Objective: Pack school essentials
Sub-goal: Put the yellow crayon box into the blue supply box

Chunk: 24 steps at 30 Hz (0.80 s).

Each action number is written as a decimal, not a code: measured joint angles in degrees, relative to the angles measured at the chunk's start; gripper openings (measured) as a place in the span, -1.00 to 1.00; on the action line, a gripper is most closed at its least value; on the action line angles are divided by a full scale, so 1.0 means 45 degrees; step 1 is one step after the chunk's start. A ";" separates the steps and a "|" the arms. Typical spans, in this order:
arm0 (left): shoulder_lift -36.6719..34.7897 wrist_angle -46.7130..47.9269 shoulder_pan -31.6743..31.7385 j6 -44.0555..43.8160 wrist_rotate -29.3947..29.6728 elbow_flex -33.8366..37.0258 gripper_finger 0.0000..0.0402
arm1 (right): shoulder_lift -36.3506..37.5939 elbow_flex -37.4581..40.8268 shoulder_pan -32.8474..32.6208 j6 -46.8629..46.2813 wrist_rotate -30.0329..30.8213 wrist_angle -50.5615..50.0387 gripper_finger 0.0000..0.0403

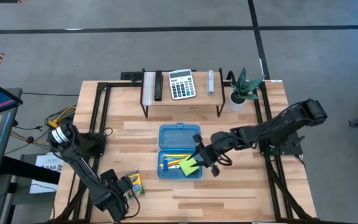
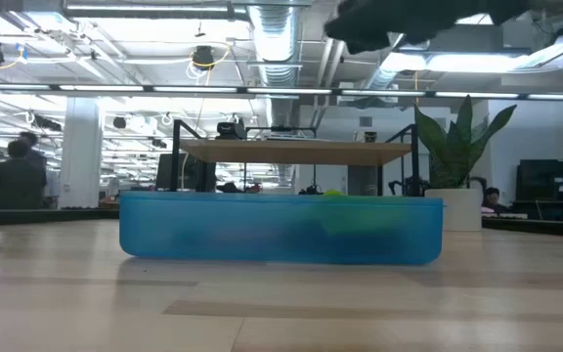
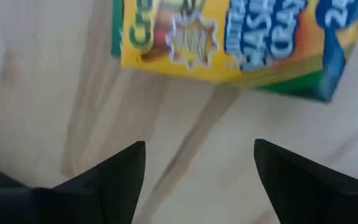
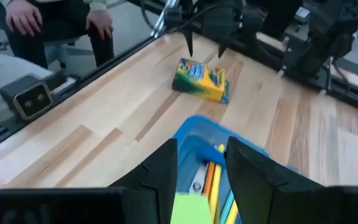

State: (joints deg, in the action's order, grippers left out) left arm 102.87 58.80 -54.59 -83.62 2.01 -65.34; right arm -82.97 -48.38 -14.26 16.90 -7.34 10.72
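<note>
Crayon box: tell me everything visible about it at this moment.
The crayon box is a yellow cardboard pack with green edges and blue lettering. It lies flat on the wooden table near the front left, apart from the blue case. The left end effector hovers just short of it, fingers open, not touching.

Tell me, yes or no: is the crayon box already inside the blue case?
No. In the high view the crayon box lies on the bare table, apart from the blue case and beside the left gripper.
</note>
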 joint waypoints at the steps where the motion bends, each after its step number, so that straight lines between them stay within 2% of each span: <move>1: 0.0067 0.0025 -0.0001 0.0146 0.0218 0.0000 0.42 | -0.0163 -0.0148 0.0000 0.0030 0.0000 0.0052 -0.23; 6: 0.0087 0.0108 0.0146 0.0265 0.1259 0.0244 0.42 | -0.1070 -0.0895 -0.0088 0.0290 0.0000 -0.0433 -0.22; 12: 0.0087 -0.0383 0.0485 0.0484 0.1882 0.0772 0.42 | -0.1880 -0.1305 -0.0197 0.0371 -0.0011 -0.0518 -0.23; 19: 0.0049 -0.1759 0.1133 0.1579 0.2500 0.1243 0.41 | -0.2054 -0.1282 -0.0446 0.0365 -0.0018 -0.1055 -0.24; 24: 0.0053 -0.2464 0.1534 0.2024 0.2812 0.1257 0.41 | -0.2060 -0.1283 -0.1139 0.0365 -0.0412 -0.1174 -0.24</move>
State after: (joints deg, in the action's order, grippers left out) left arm 103.11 47.71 -47.68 -74.51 14.66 -59.69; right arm -92.24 -54.15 -19.39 18.55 -9.19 5.44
